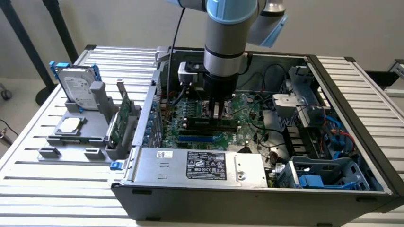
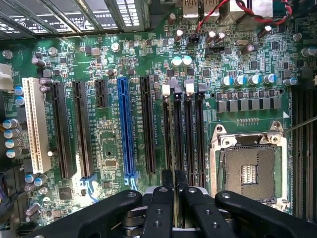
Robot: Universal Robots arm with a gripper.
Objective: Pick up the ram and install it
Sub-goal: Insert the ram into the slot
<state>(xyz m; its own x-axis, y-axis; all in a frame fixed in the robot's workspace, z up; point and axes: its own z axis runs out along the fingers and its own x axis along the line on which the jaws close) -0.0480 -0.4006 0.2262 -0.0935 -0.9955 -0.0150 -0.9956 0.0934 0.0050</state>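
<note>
The ram point(image 1: 197, 124) is a long, thin, dark-chipped stick lying level just above the motherboard point(image 1: 189, 137) inside the open computer case. My gripper point(image 1: 218, 116) reaches straight down onto its middle and is shut on it. In the wrist view the two black fingers point(image 2: 167, 184) stand close together with the ram point(image 2: 176, 148) edge-on between them. The stick lines up with one of the several parallel memory slots point(image 2: 188, 139) beside the CPU socket point(image 2: 250, 171). Whether it is seated in the slot cannot be told.
Outside the case, at the exterior view's left, a grey holder carries a green expansion card point(image 1: 126, 118), a silver hard drive point(image 1: 79, 87) and a CPU point(image 1: 69, 125). The power supply point(image 1: 202, 165) sits at the case front. Cables point(image 1: 271, 137) and drive cages point(image 1: 322, 175) crowd the exterior view's right.
</note>
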